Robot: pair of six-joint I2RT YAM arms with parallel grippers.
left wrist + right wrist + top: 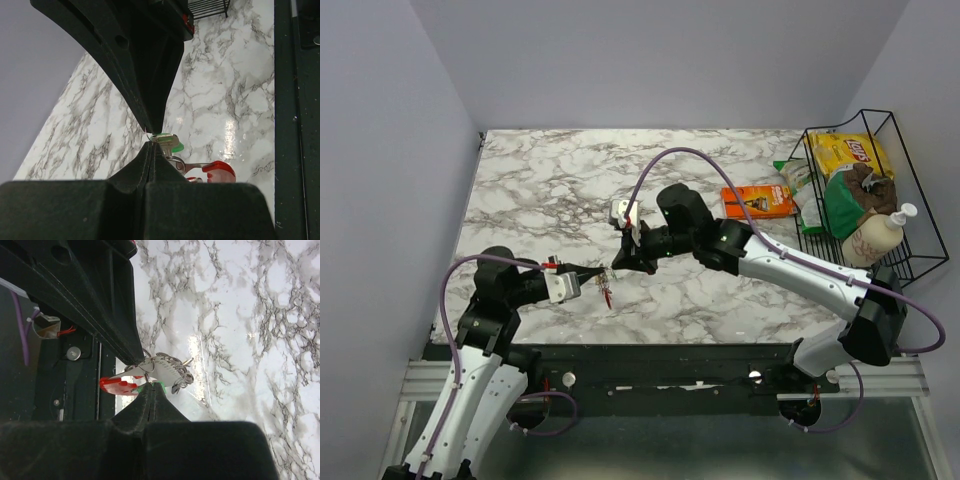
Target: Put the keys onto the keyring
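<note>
Left jaws pinch keyring [148, 133] — right jaws clamp keys [167, 371] alongside.

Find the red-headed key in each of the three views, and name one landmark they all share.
Top external: the red key hangs lower left of centre, over the near part of the table.
Left wrist: its red head sits lower right of centre.
Right wrist: the red head sits left of centre, slightly low.
Shared landmark: the marble table, behind the key in every view.
</note>
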